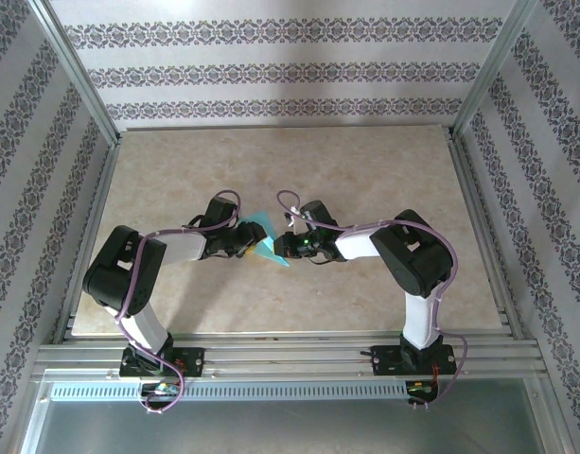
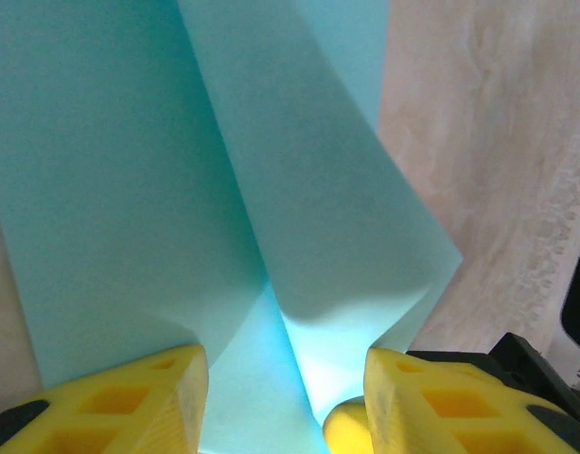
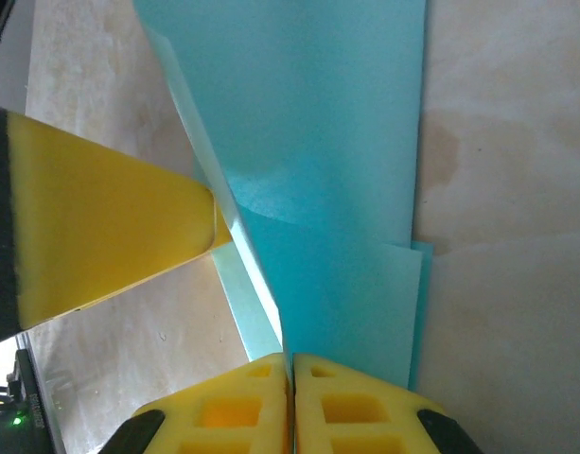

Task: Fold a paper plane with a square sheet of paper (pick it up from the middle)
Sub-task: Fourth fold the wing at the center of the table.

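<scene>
The turquoise-blue sheet of paper (image 1: 264,232) is folded and lying on the table between the two arms. In the right wrist view the paper (image 3: 318,170) has a long crease and layered flaps, and my right gripper (image 3: 291,374) is shut on its near edge. My left gripper (image 2: 282,397) is open, with its yellow fingers (image 2: 166,397) standing apart on either side of the paper (image 2: 176,189). One left finger (image 3: 100,246) touches the paper's side in the right wrist view. From above, the left gripper (image 1: 247,248) and right gripper (image 1: 282,248) face each other.
The beige tabletop (image 1: 384,180) spreads around the arms inside a metal frame (image 1: 479,218). Patterned walls close in the back and both sides. The right arm's black body (image 2: 545,369) sits close beside the left gripper.
</scene>
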